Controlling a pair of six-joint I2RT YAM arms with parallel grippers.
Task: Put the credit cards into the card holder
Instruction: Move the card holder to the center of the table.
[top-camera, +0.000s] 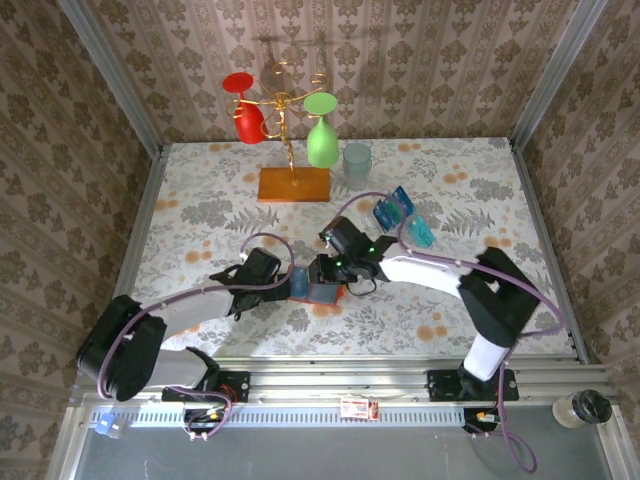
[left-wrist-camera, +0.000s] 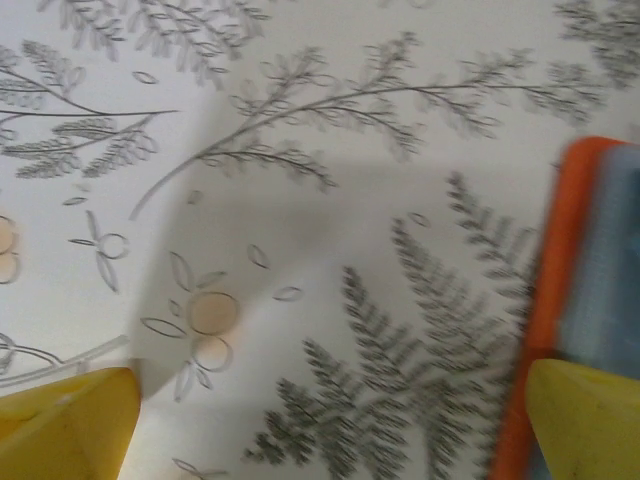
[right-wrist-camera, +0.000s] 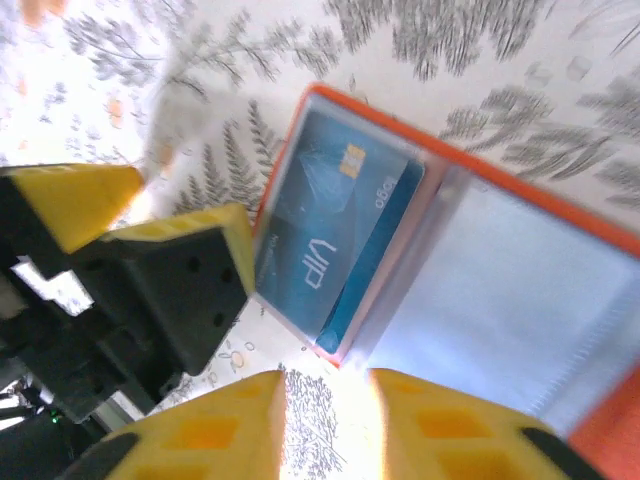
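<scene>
The orange-red card holder (top-camera: 322, 293) lies open on the flowered table between my two grippers. In the right wrist view a teal credit card (right-wrist-camera: 325, 235) marked VIP sits in the card holder's (right-wrist-camera: 560, 215) left pocket, its corner sticking out a little. My right gripper (right-wrist-camera: 325, 405) hovers just off the holder's near edge, jaws slightly apart with nothing between them. My left gripper (left-wrist-camera: 330, 400) is wide open, and its right fingertip (left-wrist-camera: 585, 420) rests on the card holder's (left-wrist-camera: 585, 270) edge. More credit cards (top-camera: 393, 208) (top-camera: 420, 232) lie on the table to the right.
A wooden stand base (top-camera: 293, 183) with a wire tree holding a red glass (top-camera: 245, 105) and a green glass (top-camera: 321, 135) stands at the back. A pale translucent cup (top-camera: 357, 160) is beside it. Patterned walls enclose the table on three sides.
</scene>
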